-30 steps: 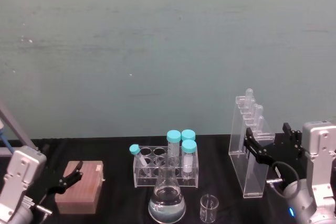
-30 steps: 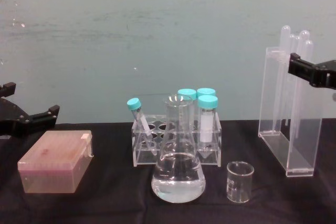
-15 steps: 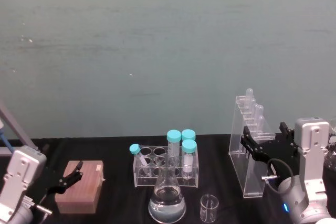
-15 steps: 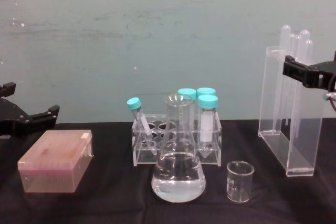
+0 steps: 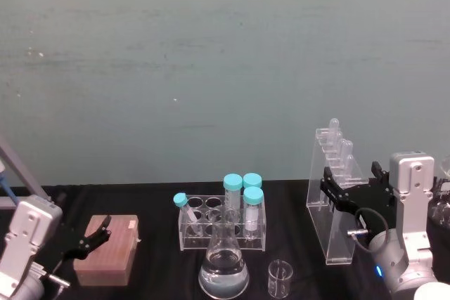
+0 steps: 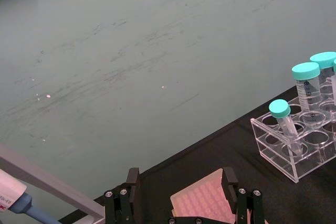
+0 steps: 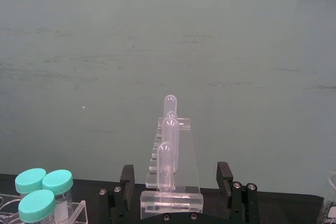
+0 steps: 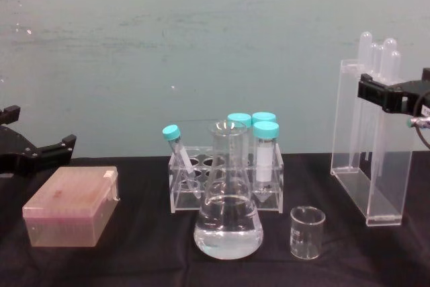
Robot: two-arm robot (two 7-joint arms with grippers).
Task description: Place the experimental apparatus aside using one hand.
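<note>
The tall acrylic stand (image 5: 320,201) with long tubes rises at the table's right side, also in the chest view (image 8: 356,166). My right gripper (image 5: 351,186) is open around its upper part. In the right wrist view the stand (image 7: 170,200) sits between the two fingers (image 7: 126,179) with a gap on each side. The conical flask (image 5: 223,265) holding clear liquid stands at front centre, with the small beaker (image 5: 280,277) just to its right. Both show again in the chest view, flask (image 8: 228,223) and beaker (image 8: 308,233). My left gripper (image 5: 95,235) rests open at the far left.
A clear rack (image 5: 221,226) of teal-capped tubes stands behind the flask. A pink tip box (image 5: 107,251) lies at the left, under the left gripper (image 6: 180,182). A black cloth covers the table (image 8: 134,260). More glassware (image 5: 443,209) shows at the right edge.
My right gripper has moved left toward the stand, and its open fingers now straddle the stand's top. The left arm and the labware have not moved.
</note>
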